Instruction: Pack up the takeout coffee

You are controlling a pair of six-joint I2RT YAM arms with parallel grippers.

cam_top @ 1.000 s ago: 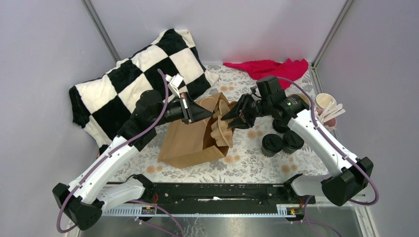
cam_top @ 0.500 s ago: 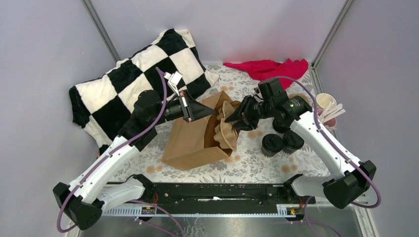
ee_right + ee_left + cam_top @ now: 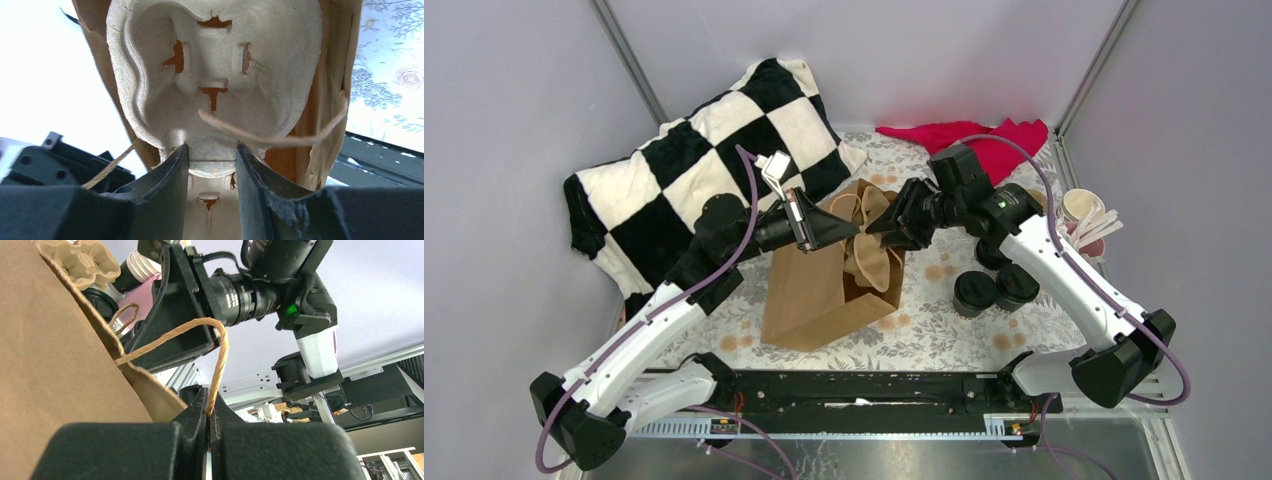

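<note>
The left arm reaches from the near left toward the middle of the table [image 3: 944, 335]. The left gripper [image 3: 209, 401] is pinched tight on the twisted paper handle [image 3: 220, 355] at the mouth of the brown paper bag [image 3: 819, 295]. The right arm arcs in from the near right. The right gripper [image 3: 212, 155] is clamped on the edge of a moulded pulp cup carrier [image 3: 215, 75], which sits tilted and partly inside the bag's mouth.

Compared with a second ago, the right gripper has moved farther and a little left. The carrier sits deeper in the opening, and the bag stands more upright with its base shifted right.

The coffee cups are small and black with round black lids. Two [image 3: 975, 292] [image 3: 1017, 285] stand upright side by side on the table, right of the bag, under the right forearm. A third [image 3: 990, 256] is just beyond them, partly hidden.
</note>
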